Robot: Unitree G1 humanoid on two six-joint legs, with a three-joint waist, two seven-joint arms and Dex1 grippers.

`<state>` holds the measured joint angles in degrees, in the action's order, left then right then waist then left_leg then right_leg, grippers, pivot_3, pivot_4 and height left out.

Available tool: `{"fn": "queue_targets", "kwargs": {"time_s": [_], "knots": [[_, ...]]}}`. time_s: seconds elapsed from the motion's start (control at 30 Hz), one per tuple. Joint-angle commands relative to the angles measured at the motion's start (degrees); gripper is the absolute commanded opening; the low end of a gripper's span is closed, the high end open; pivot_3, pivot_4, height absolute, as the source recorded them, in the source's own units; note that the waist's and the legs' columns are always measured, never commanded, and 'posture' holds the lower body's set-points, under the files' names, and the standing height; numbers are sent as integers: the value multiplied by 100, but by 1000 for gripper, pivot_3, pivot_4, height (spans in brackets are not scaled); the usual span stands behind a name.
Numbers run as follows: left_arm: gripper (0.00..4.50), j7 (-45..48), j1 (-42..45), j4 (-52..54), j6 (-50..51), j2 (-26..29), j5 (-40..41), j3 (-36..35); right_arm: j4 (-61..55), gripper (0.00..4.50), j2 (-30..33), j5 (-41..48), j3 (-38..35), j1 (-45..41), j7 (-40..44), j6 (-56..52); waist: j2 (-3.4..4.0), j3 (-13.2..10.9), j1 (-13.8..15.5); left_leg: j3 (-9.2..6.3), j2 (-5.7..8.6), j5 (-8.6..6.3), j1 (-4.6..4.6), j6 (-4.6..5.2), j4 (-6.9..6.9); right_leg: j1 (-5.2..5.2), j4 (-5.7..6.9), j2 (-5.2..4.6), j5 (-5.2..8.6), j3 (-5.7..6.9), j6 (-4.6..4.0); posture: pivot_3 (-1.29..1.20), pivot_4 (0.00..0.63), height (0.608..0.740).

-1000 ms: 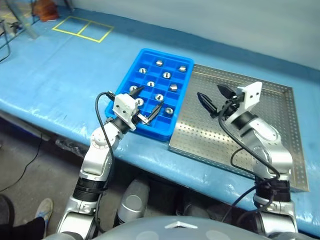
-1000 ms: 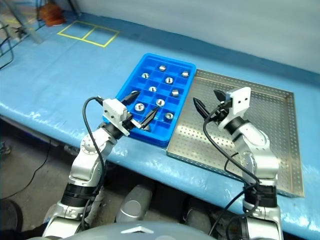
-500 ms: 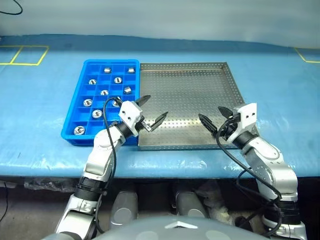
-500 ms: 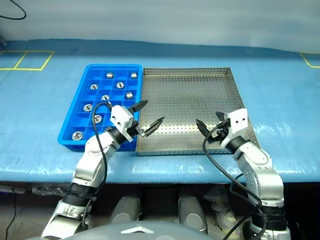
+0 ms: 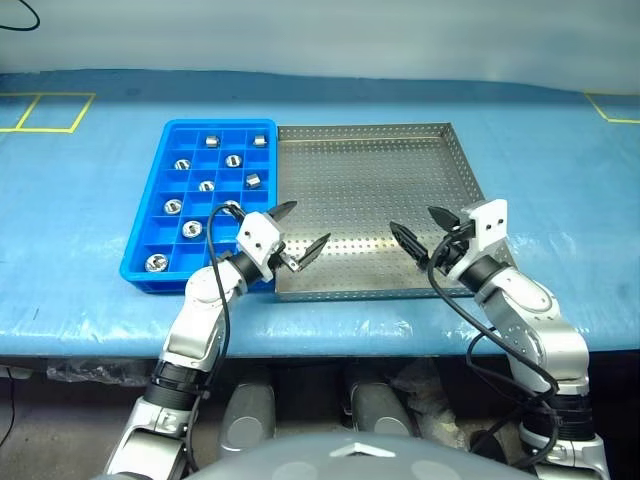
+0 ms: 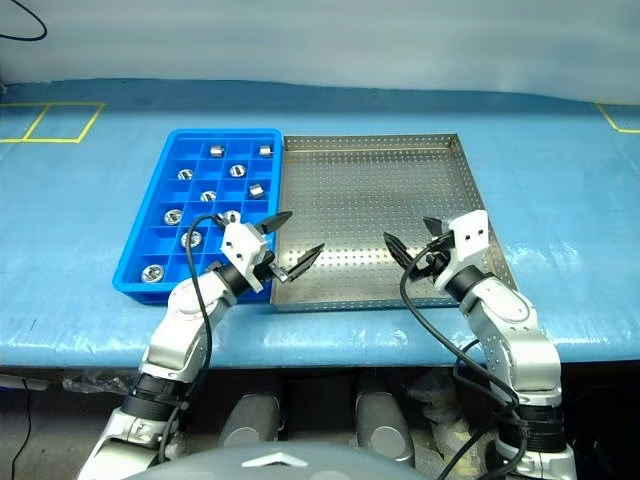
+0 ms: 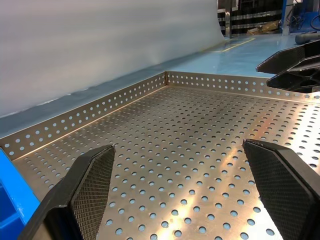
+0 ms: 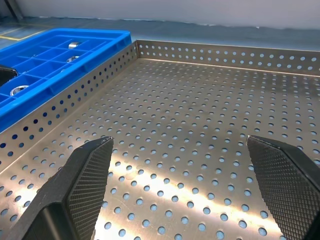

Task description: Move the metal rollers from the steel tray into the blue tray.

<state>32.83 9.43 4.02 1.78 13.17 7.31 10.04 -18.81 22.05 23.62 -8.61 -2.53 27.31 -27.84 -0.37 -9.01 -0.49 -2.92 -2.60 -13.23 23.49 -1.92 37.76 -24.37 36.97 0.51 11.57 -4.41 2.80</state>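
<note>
Both pincers stood spread wide and held nothing. Left gripper (image 5: 298, 228) hung over the near left corner of the steel tray (image 5: 372, 140), just beside the seam with the blue tray (image 5: 150, 205), its two black fingers pointing inward toward the middle of the perforated floor. Right gripper (image 5: 423, 227) hung over the near right part of the same tray, fingers spread likewise and angled toward the left one, the two well apart with bare perforated metal between them. From the left wrist, the textured black fingers (image 7: 92, 185) framed a perforated floor with no parts on it and the far rims meeting at a corner, with the other gripper's dark fingertips showing at the edge. From the right wrist, its fingers (image 8: 87, 182) framed the same floor and the rim touching the blue tray's wall.

The metal rollers (image 5: 206, 185) lay in the blue tray, one to a compartment, scattered over its grid from the far row to the near left corner; ten could be counted in the head views. No roller was seen on the steel tray's floor. The blue tray sat flush against the steel tray's left rim. Both rested on a blue table cover (image 5: 90, 190), which carried yellow tape lines (image 5: 45, 110) toward its far left and far right corners.
</note>
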Motion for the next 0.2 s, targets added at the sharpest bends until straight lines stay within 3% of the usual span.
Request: {"fn": "queue_targets", "kwargs": {"time_s": [0.03, 0.2], "knots": [[4484, -47, -1, 180, -113, 10, -25, -16, -123, 4500, -3, 32, 6, -114, -1, 95, 0, 0, 0, 0, 0, 0, 0, 0, -1, 0, 0, 0, 0, -1, 0, 113, 150, 740], [4484, -234, -6, 184, -172, -6, -121, -74, -77, 4500, -25, 20, 40, -148, -32, 101, 0, 0, 8, 0, 0, 0, 1, 0, -1, -1, 0, 0, 0, 0, 0, 120, 150, 740]]}}
